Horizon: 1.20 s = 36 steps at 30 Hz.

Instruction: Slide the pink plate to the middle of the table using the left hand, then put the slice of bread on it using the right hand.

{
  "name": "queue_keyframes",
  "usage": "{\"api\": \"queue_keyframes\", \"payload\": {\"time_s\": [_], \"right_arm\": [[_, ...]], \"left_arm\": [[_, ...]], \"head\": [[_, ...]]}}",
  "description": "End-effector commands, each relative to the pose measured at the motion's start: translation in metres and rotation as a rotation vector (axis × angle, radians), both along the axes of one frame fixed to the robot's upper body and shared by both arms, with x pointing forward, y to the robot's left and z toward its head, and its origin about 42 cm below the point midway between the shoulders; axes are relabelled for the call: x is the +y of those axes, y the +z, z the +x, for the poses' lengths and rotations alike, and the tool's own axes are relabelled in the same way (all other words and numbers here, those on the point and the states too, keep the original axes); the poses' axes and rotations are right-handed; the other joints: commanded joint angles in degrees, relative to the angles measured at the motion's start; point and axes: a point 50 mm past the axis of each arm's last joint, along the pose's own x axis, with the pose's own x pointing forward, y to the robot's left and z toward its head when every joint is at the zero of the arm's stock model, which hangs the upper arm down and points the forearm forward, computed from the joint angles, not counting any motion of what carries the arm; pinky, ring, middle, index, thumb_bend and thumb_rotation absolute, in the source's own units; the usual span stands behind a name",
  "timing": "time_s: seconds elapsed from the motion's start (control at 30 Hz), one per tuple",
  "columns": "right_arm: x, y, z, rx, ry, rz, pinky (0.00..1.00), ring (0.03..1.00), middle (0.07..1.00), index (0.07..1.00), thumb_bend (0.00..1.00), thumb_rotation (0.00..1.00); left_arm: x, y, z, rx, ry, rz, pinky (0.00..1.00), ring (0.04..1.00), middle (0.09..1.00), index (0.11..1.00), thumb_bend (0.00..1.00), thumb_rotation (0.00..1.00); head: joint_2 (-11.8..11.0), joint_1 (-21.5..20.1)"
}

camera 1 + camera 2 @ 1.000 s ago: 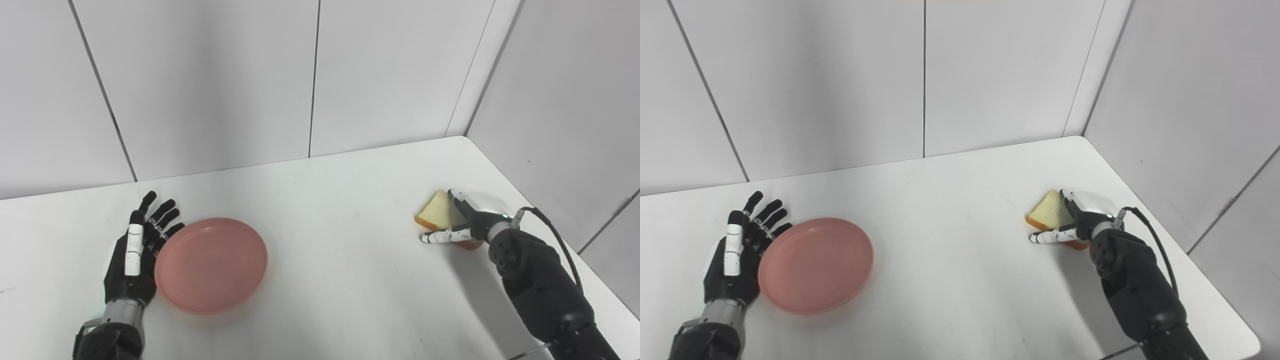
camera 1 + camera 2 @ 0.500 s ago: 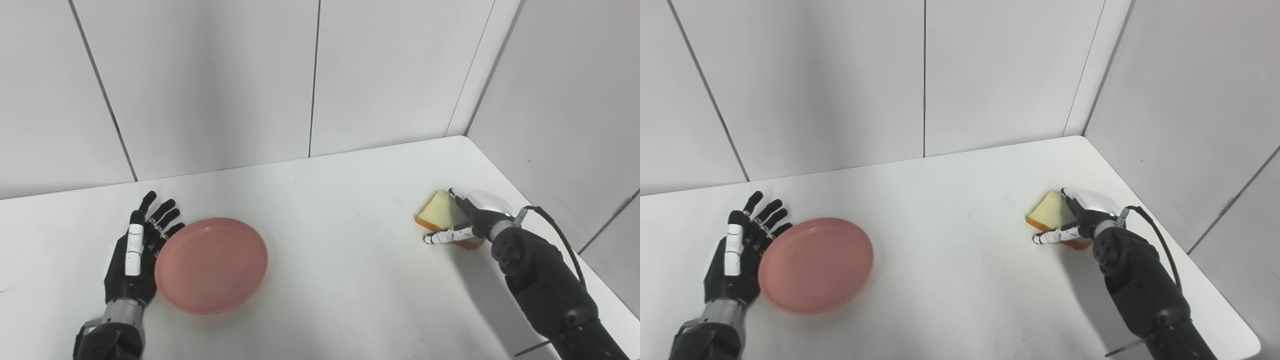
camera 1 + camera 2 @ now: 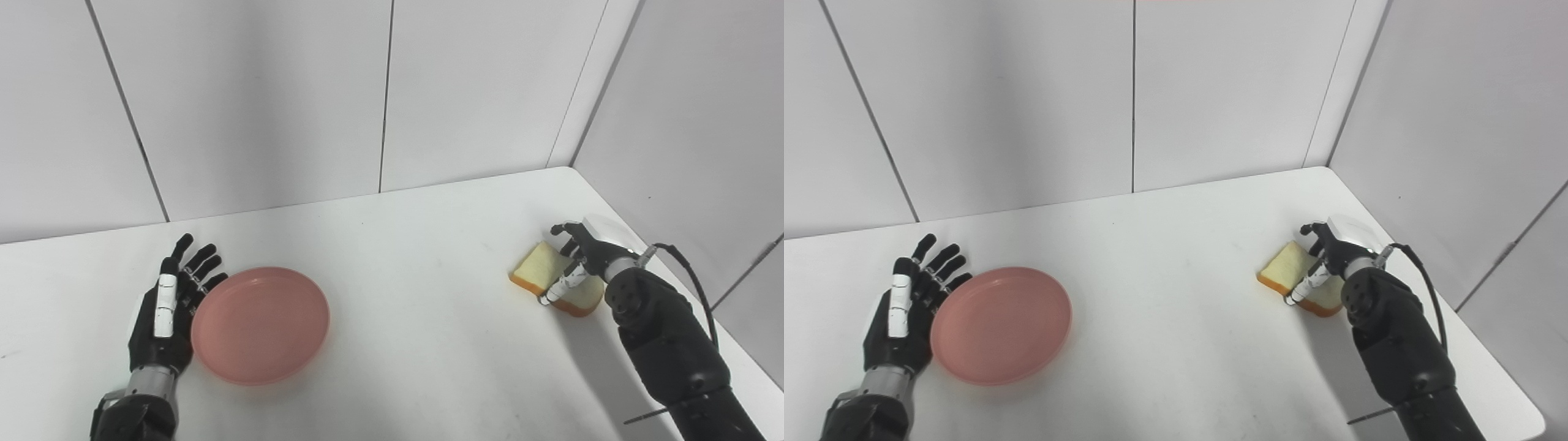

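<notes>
The pink plate [image 3: 260, 324] sat on the left part of the white table [image 3: 404, 318], well short of the middle; the left hand [image 3: 164, 312] stood on its edge just beside its left rim, fingers [image 3: 196, 263] spread apart and gripping nothing, so the push looked unfinished at best; the slice of bread [image 3: 554, 278] lay flat on the table near the right edge, far from the plate; the right hand [image 3: 579, 257] hung over it with fingers loosely apart, a pale thumb resting across the crumb, and no real grip on it (whether the far fingers touched the crust could not be told); the likeliest trouble was order: bread lifted before the plate had reached centre would have nowhere to land; a push from the rim alone could spin the plate instead of sliding it straight; the bread being soft, a shallow pinch might tear it, or nudge it off the near table edge
</notes>
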Motion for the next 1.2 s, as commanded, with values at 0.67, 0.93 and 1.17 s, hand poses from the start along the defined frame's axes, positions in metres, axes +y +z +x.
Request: {"api": "queue_keyframes", "payload": {"time_s": [0.67,0.93,1.17], "right_arm": [[0.042,0.052,-0.008,-0.093,0.148,-0.042,0.26,0.349,0.478,0.776,0.57,0.00],[0.089,0.092,0.001,-0.187,0.297,-0.049,0.21,0.281,0.471,0.766,0.57,0.00],[0.128,0.104,0.019,-0.227,0.402,-0.043,0.26,0.338,0.474,0.735,0.57,0.00]], "left_arm": [[-0.002,-0.013,-0.007,0.074,0.007,0.023,0.73,0.843,0.838,0.911,0.83,0.84],[-0.006,-0.018,-0.006,0.078,-0.002,0.036,0.74,0.845,0.839,0.909,0.85,0.85],[-0.014,-0.021,-0.004,0.085,-0.004,0.033,0.76,0.847,0.840,0.905,0.86,0.85]], "head": [[0.32,0.56],[-0.17,1.99],[-1.16,4.38]]}}
